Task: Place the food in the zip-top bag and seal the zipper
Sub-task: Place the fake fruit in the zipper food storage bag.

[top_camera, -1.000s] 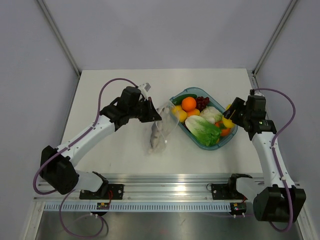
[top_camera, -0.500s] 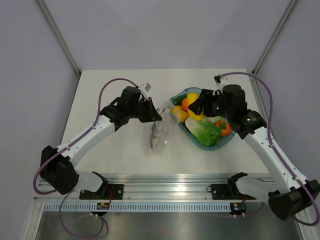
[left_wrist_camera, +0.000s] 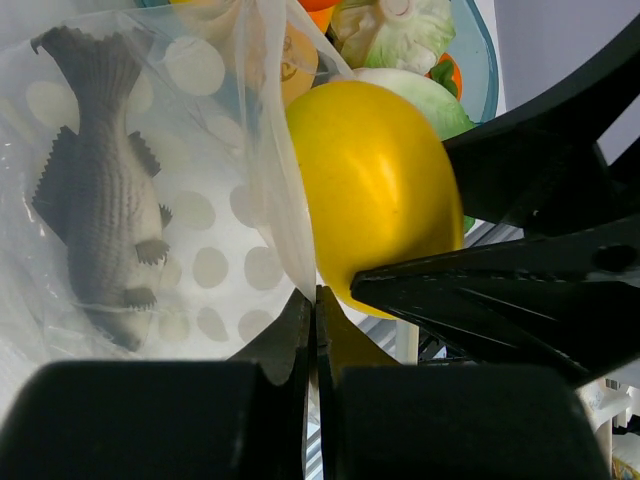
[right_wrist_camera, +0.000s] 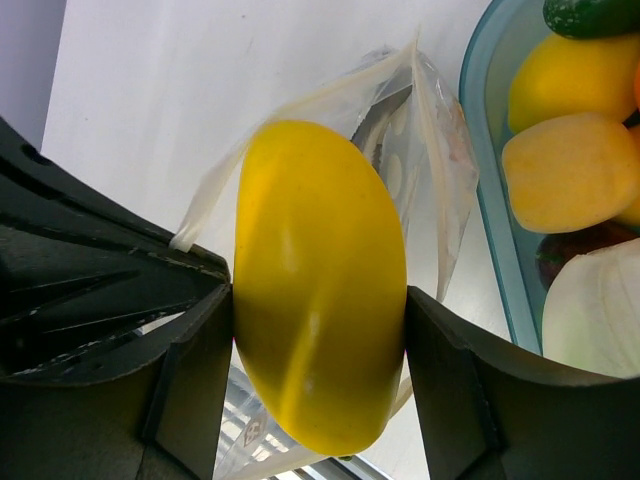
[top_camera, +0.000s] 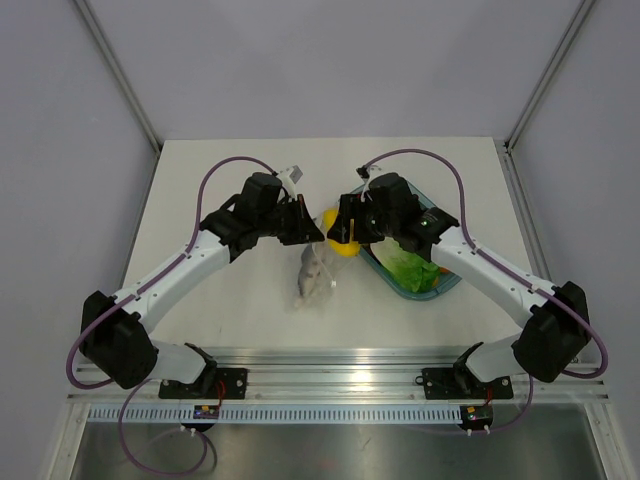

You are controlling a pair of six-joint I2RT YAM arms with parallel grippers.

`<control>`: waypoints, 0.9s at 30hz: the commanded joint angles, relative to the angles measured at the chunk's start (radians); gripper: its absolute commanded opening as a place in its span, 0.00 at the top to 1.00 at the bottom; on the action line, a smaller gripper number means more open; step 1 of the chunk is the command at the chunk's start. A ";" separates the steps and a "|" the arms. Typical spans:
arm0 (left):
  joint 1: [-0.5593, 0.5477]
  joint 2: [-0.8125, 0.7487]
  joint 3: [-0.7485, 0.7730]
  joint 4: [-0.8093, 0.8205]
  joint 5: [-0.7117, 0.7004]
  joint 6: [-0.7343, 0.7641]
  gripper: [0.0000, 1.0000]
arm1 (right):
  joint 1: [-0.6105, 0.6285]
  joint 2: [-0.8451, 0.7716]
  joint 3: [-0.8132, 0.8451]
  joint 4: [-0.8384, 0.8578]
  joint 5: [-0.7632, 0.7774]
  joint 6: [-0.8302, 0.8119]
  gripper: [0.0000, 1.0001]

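Note:
My right gripper grips a yellow lemon and holds it at the mouth of the clear zip-top bag. The bag's pale zipper strip runs beside the lemon. My left gripper is shut on the bag's edge and holds the mouth up, close against the lemon. A grey fish piece lies inside the bag. From above, both grippers meet over the bag at the table's middle.
The teal tray right of the bag holds lettuce, a second lemon, a yellow-orange piece and a cucumber. The right arm reaches across the tray. Bare white table lies left of and behind the bag.
The right arm has swung left from the tray's right side, carrying the lemon over the tray to the bag's mouth. The left arm and the bag have stayed put.

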 commanded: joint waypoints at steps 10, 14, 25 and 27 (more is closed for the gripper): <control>-0.003 -0.003 0.036 0.047 0.047 -0.004 1.00 | 0.015 -0.001 -0.037 0.044 0.031 0.030 0.62; -0.003 -0.002 0.035 0.057 0.058 -0.011 1.00 | 0.015 0.011 -0.032 0.016 0.028 0.028 0.61; -0.003 -0.005 0.039 0.060 0.067 -0.015 1.00 | 0.016 0.021 -0.034 -0.011 0.023 0.016 0.59; -0.003 -0.005 0.041 0.060 0.068 -0.018 1.00 | 0.016 0.024 -0.032 -0.014 0.022 0.013 0.59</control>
